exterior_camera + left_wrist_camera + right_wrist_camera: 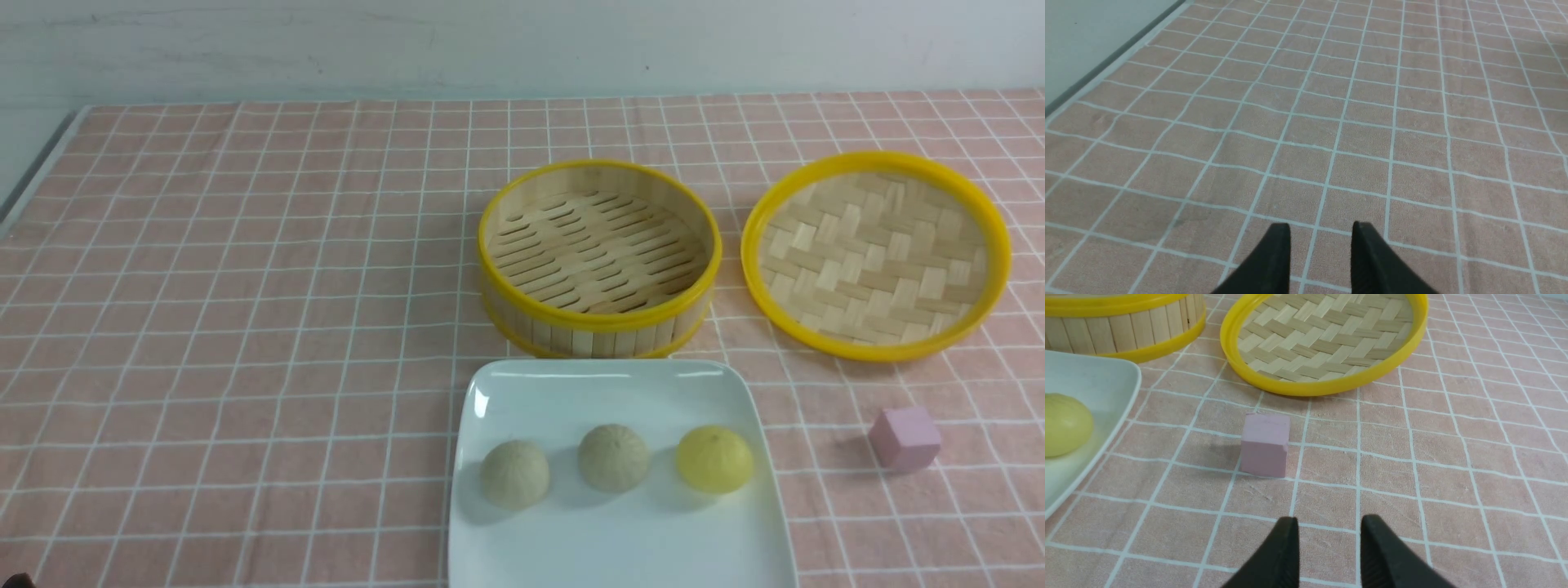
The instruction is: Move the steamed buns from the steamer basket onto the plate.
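Three steamed buns lie in a row on the white square plate [604, 384]: a beige one [514, 472] on the left, a beige one [614, 456] in the middle, a yellow one [714, 458] on the right. Behind the plate stands the steamer basket [599, 320], empty. My left gripper [1321, 225] is open over bare cloth, holding nothing. My right gripper [1329, 518] is open above the cloth, short of the pink cube [1265, 444]. In the right wrist view the yellow bun [1065, 424], the plate's rim [1128, 386] and the basket wall [1131, 328] show. Neither arm appears in the front view.
A shallow yellow-rimmed tray with a woven bottom [876, 349] lies right of the basket. The small pink cube [904, 438] sits right of the plate. A pink checked cloth covers the table; its left edge [41, 171] meets a grey strip.
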### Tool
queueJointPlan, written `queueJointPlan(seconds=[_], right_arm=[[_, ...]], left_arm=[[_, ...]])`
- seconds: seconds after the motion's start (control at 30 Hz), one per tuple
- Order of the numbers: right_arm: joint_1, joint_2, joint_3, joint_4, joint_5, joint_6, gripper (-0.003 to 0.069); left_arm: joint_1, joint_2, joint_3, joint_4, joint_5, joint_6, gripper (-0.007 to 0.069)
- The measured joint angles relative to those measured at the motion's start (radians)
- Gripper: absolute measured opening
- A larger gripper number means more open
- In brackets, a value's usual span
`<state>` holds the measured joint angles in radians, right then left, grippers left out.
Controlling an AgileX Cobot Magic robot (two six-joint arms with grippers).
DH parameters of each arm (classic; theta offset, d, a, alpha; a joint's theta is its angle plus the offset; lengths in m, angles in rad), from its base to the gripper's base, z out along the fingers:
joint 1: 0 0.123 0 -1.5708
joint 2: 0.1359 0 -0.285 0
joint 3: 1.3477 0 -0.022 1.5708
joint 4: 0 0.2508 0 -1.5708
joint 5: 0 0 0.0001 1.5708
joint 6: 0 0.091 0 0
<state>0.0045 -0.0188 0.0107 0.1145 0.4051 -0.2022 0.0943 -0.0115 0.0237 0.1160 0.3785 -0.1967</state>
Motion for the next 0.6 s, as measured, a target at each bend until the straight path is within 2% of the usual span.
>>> queueJointPlan(seconds=[0.6], right_arm=[[0.000, 0.000, 0.000, 0.000, 0.000, 0.000, 0.0240]], left_arm=[[0.000, 0.000, 0.000, 0.007, 0.001, -0.001, 0.0243]])
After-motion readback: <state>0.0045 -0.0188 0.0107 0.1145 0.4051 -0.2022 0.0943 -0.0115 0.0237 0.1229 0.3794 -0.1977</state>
